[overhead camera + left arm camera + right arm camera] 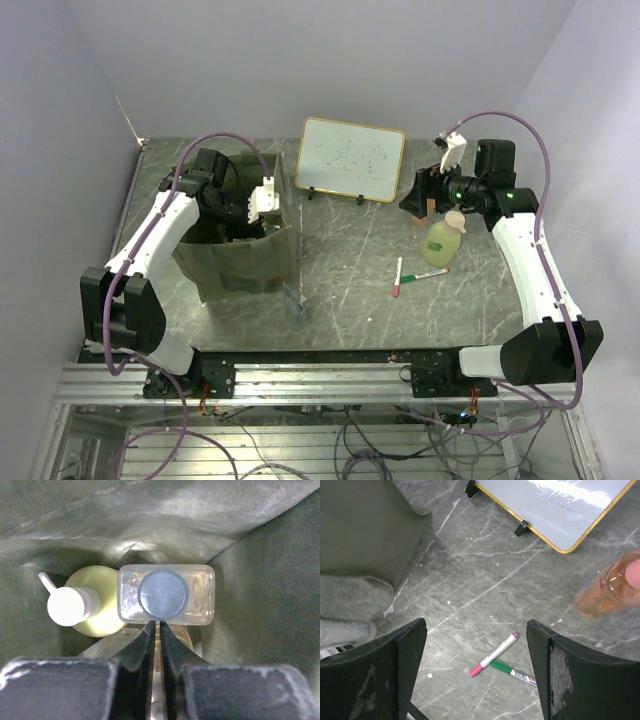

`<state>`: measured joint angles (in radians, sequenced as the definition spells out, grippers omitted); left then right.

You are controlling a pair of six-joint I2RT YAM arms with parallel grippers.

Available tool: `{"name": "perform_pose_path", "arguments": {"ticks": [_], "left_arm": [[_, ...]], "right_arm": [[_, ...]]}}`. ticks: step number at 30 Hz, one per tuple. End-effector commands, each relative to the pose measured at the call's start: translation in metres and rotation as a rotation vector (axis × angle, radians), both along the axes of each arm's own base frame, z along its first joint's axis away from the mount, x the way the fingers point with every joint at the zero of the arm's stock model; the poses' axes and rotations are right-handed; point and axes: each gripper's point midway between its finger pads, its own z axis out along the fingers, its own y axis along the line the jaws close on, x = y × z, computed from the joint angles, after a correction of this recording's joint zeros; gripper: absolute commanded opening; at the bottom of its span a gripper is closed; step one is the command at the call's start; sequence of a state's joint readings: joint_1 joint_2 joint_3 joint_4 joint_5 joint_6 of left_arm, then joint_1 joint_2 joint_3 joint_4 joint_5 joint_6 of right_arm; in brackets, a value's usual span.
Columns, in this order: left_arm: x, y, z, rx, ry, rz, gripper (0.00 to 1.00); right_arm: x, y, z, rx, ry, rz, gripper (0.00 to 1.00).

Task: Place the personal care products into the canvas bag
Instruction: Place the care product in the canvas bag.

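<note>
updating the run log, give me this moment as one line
left gripper shut inside canvas bag over clear dark-capped bottle | right gripper open above table | orange bottle, yellow-green bottle not yet bagged

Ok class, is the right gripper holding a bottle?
No, the right gripper is wide open, with only table and marker pens between its jaws.

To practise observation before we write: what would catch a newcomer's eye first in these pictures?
The olive canvas bag at the left, with the left gripper down inside it by a clear dark-capped bottle and a yellow-green bottle. Then the whiteboard at the back and two marker pens right of centre.
</note>
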<state>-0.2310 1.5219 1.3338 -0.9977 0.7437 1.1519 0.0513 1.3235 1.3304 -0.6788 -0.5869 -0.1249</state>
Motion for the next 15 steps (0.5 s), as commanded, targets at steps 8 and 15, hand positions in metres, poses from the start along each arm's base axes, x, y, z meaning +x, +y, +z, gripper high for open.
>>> {"name": "perform_pose_path", "arguments": {"ticks": [8,15], "left_arm": [[0.001,-0.012,0.04,-0.074,-0.04,0.007,0.45],[0.0,-0.012,0.071,-0.083,-0.079,0.01,0.7]], "right_arm": [[0.0,-0.002,0.003,-0.002,-0.028,0.001,0.81],[-0.002,-0.003,0.006,-0.008,-0.037,-0.002,0.81]]}}
